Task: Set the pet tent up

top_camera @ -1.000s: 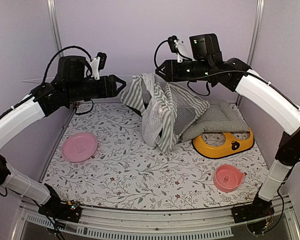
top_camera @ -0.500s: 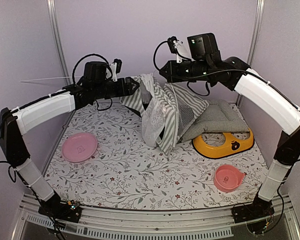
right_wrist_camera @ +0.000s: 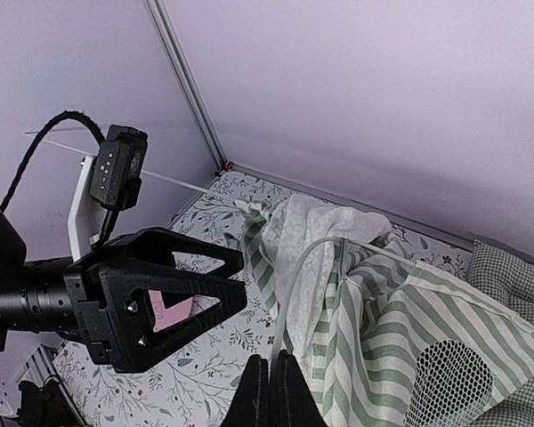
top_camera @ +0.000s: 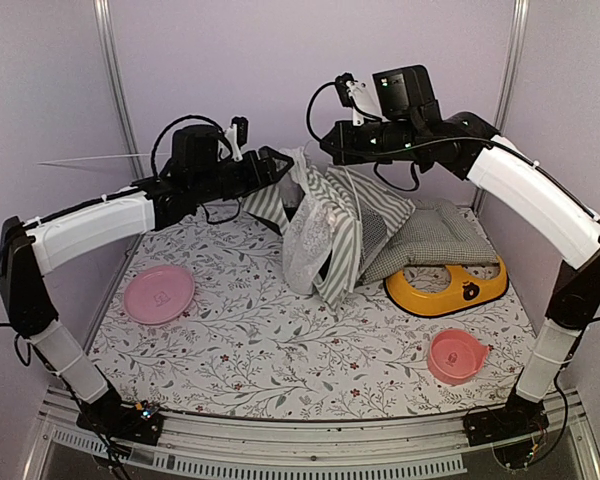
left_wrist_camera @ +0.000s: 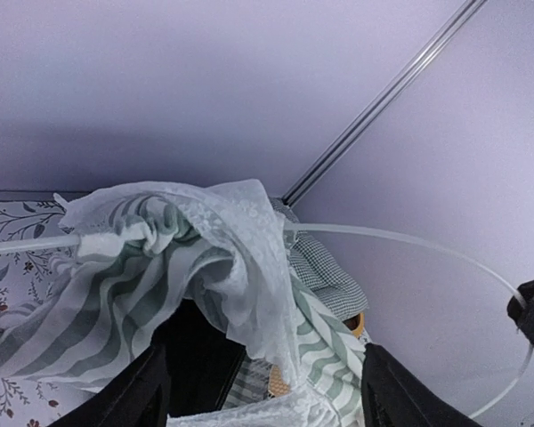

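The pet tent [top_camera: 332, 228], grey-green and white striped with a white lace curtain, stands slumped at the back middle of the mat. My right gripper [right_wrist_camera: 269, 391] is shut on one of its thin white poles [right_wrist_camera: 291, 298], which curves up out of the fabric. In the top view the right gripper [top_camera: 323, 141] hangs just above the tent's top. My left gripper [left_wrist_camera: 262, 400] is open, its fingers either side of the bunched lace and stripes [left_wrist_camera: 191, 253] close in front. From above, the left gripper [top_camera: 283, 162] sits at the tent's upper left corner.
A green-checked cushion [top_camera: 432, 238] lies behind the tent on the right, with a yellow pet dish [top_camera: 447, 290] in front of it. A pink bowl [top_camera: 457, 355] sits near right and a pink plate [top_camera: 159, 293] at the left. Walls enclose the back and sides.
My left arm has swung right, bringing its open gripper up to the tent's top corner. My right gripper has closed on the thin white pole.
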Motion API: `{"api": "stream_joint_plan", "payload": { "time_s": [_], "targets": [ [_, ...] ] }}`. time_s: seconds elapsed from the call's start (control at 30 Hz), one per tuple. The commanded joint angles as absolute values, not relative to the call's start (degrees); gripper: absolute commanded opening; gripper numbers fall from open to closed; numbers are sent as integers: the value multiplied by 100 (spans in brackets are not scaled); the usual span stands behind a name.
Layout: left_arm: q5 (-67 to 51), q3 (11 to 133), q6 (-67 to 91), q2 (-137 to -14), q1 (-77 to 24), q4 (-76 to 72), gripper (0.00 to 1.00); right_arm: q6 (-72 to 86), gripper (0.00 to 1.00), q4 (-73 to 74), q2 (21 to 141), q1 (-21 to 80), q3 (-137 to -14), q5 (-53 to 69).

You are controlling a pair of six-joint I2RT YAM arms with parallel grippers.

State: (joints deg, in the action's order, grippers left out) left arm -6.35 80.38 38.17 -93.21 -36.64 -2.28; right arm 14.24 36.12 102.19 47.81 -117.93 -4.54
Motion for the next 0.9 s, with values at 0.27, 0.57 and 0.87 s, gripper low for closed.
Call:
{"api": "stream_joint_plan", "payload": {
  "time_s": [0.27, 0.57, 0.87],
  "targets": [
    [-269, 9028, 4663, -10364, -3727, -483, 71, 1407, 0, 3783, 10364, 4860, -11962, -364],
    [-532, 9366, 4472, -10512, -3727, -709, 12, 1391, 0, 3966, 10463, 4866, -12006, -574],
    [-1436, 8461, 4387, -9872, -3735, -2024, 0, 1423, 0, 4330, 10602, 4861, -12132, -971]
  ]
}}
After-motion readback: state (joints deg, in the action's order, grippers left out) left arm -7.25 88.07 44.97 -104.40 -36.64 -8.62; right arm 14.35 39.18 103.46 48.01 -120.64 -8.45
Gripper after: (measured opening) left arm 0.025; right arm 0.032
